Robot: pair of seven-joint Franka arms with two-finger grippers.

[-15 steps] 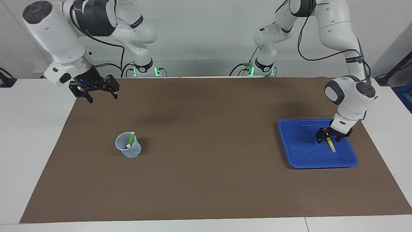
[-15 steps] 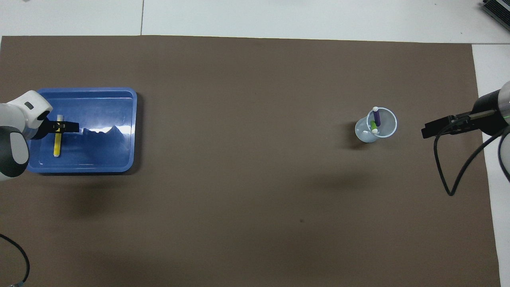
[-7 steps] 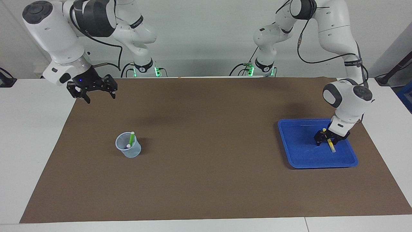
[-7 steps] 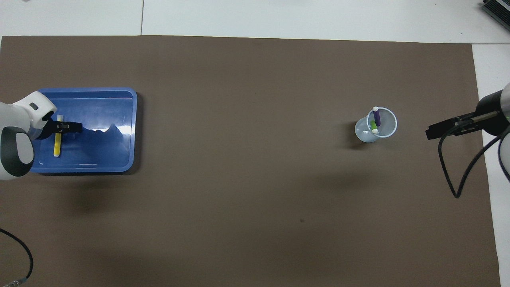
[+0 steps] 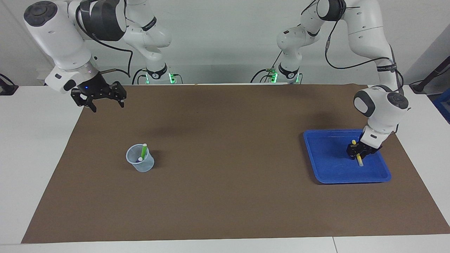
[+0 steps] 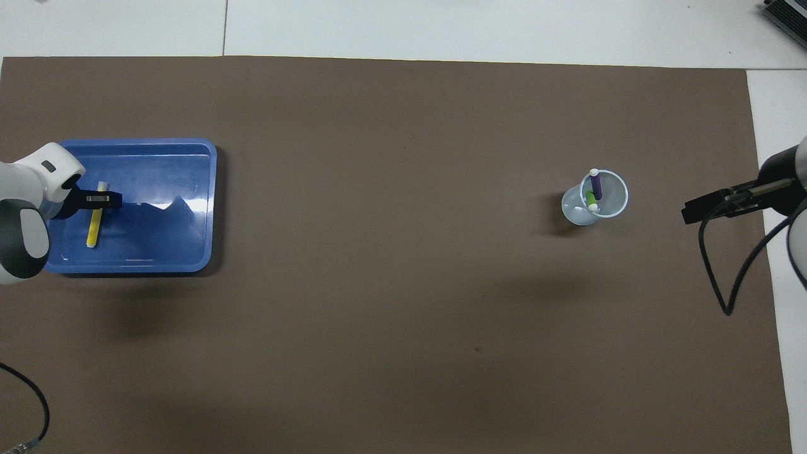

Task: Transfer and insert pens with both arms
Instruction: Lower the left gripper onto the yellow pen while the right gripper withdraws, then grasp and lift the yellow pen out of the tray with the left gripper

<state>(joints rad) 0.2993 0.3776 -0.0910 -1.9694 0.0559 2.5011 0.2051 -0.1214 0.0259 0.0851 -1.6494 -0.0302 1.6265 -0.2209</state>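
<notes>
Compared with a second ago, we see the left gripper (image 5: 359, 153) drawn in from a wide spread to a narrow clamp around the yellow pen (image 5: 360, 160) in the blue tray (image 5: 330, 172), and the pen now sits slightly tilted in the overhead view, its end farther from the robots swung a little toward the tray's middle. The right gripper (image 5: 105, 102) has drifted a little toward its own end of the table and hangs spread wide over the edge of the brown mat (image 5: 225, 196), waiting. The left fingers cover the pen's middle, so we cannot tell whether the pads press it firmly or whether it has left the tray floor; its pale tip pokes out below the gripper in the facing view. In the clear cup (image 5: 140, 163), toward the right arm's end, the green pen (image 5: 143, 151) stands leaning on the rim, and the purple pen (image 6: 596, 186) shows plainly only from overhead.
</notes>
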